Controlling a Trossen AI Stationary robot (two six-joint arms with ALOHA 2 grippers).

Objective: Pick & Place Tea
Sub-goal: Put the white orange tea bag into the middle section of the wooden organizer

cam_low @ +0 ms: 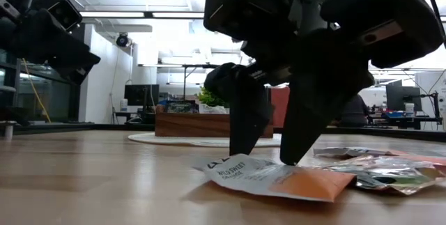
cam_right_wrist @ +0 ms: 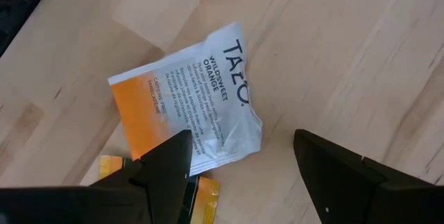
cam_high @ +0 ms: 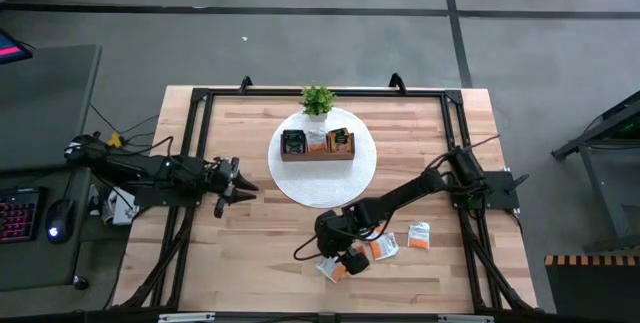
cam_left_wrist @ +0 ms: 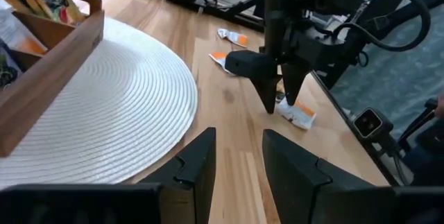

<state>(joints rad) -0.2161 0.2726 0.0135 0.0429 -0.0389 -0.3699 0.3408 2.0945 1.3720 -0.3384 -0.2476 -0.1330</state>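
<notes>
Item: tea sachets, sorting in progress.

Placed: the wooden tray [cam_high: 318, 155] stood on the round white mat [cam_high: 325, 185] beside the potted plant [cam_high: 317, 99]. Its compartments already held sachets: dark ones at one end, orange ones at the other. The count could not be told.

Outstanding: at least 3 sachets lay loose on the table [cam_high: 250, 253], well apart from the tray. These were the white-and-orange sachet [cam_right_wrist: 189, 110], a smaller orange one [cam_right_wrist: 194, 193] tucked partly beneath it, and another [cam_high: 419, 235] nearby.

Right gripper [cam_high: 345, 261]: fingers spread wide, tips down on either side of the white-and-orange sachet, nothing gripped yet.

Left gripper [cam_high: 240, 185]: waiting near the mat's edge, fingers partly apart, holding nothing.

Judgement: task partly done, several picks left.
</notes>
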